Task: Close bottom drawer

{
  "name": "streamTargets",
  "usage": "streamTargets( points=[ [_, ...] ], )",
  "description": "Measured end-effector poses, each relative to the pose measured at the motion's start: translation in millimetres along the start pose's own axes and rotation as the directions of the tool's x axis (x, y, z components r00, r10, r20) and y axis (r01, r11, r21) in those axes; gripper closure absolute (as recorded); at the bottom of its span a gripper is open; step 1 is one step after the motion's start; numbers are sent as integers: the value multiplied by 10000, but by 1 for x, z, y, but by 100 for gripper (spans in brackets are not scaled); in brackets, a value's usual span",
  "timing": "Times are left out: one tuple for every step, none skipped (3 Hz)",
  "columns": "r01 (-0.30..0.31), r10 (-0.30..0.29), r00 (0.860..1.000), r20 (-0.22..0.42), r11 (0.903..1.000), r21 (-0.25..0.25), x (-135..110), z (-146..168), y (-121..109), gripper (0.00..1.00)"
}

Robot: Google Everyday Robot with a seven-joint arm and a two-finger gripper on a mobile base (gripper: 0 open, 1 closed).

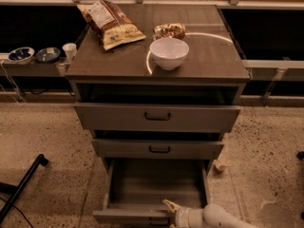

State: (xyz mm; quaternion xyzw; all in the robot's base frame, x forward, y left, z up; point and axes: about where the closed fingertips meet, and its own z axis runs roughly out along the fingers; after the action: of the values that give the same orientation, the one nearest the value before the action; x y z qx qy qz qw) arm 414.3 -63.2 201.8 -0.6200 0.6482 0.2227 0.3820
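Note:
The bottom drawer (156,182) of the grey-brown cabinet stands pulled far out, its deep box empty. Its slim front panel (124,216) lies at the bottom edge of the view. My gripper (170,208) reaches in from the lower right on a white arm (216,217) and sits at the drawer's front panel, near its middle. A pale fingertip (169,205) pokes over the panel's top edge into the box. The middle drawer (158,148) and the top drawer (156,117) each stand slightly out.
On the cabinet top (213,51) sit a white bowl (169,52), a chip bag (110,23) and a small wrapped snack (169,31). Small bowls and a cup (69,50) sit on a low shelf at left. A black stand leg (23,186) lies on the floor at left.

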Motion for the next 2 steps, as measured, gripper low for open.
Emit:
streamTargets(
  points=[
    [-14,10,9999,133,9996,295,12,-6,-10,25],
    [-36,30,9999,126,9988,486,18,-4,-25,27]
  ],
)
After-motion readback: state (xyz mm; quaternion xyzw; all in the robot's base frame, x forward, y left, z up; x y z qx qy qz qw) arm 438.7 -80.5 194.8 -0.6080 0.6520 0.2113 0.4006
